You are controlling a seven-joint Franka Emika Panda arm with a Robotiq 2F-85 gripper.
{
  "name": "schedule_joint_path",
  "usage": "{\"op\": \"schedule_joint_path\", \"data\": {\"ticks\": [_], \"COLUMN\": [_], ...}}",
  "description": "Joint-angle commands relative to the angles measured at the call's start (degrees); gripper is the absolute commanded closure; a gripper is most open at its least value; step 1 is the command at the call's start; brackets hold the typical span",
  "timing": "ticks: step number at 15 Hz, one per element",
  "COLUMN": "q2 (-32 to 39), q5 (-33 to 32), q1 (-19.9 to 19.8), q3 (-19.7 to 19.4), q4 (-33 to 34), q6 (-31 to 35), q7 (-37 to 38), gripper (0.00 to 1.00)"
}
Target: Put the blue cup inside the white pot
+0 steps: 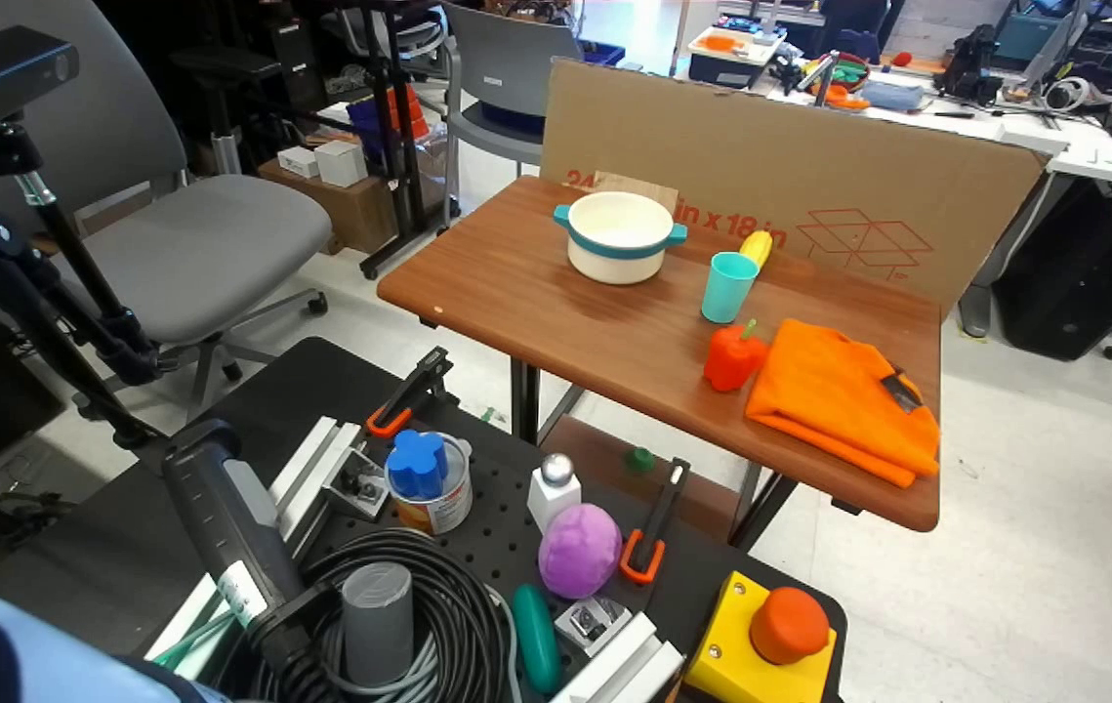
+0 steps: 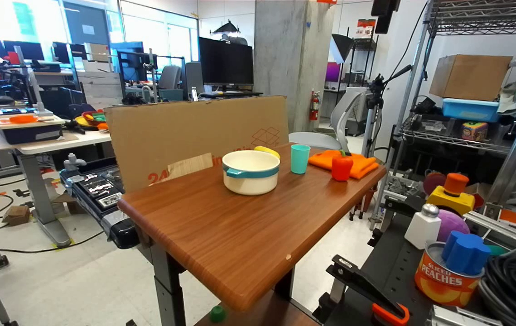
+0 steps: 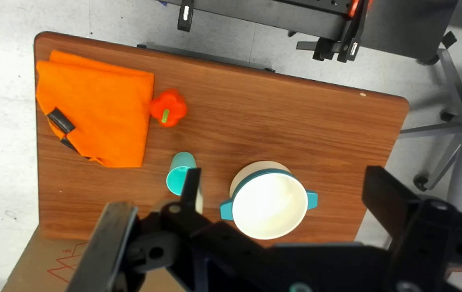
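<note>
The light teal cup (image 1: 729, 288) stands upright on the wooden table, also in an exterior view (image 2: 300, 159). The white pot (image 1: 616, 266) with a teal band and two teal handles stands on the same table; it shows in an exterior view too (image 2: 251, 183). In the wrist view the pot (image 3: 269, 207) lies below and between the fingers and looks empty. The cup (image 3: 181, 162) is beside the left finger, which covers part of it. My gripper (image 3: 284, 174) is open wide, empty and well above the table. It shows only at the top edge of the second exterior view.
A red bell pepper (image 1: 735, 357) stands near the cup, beside a folded orange cloth (image 1: 839, 400). A yellow object (image 1: 757, 248) lies behind the cup. A cardboard sheet (image 1: 761, 166) stands along the far table edge. A black cart (image 1: 497, 469) with clamps stands in front.
</note>
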Motion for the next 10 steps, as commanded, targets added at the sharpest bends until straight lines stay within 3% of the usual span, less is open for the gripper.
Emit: {"op": "schedule_joint_path", "data": {"ticks": [1, 10], "q2": [8.93, 30.16], "q5": [0.91, -1.53], "q1": [-0.89, -3.34], "q3": [1.33, 3.57], "q4": [6.58, 21.45], "q6": [0.02, -0.19], "q7": [2.60, 10.36], "gripper": [0.00, 0.00]}}
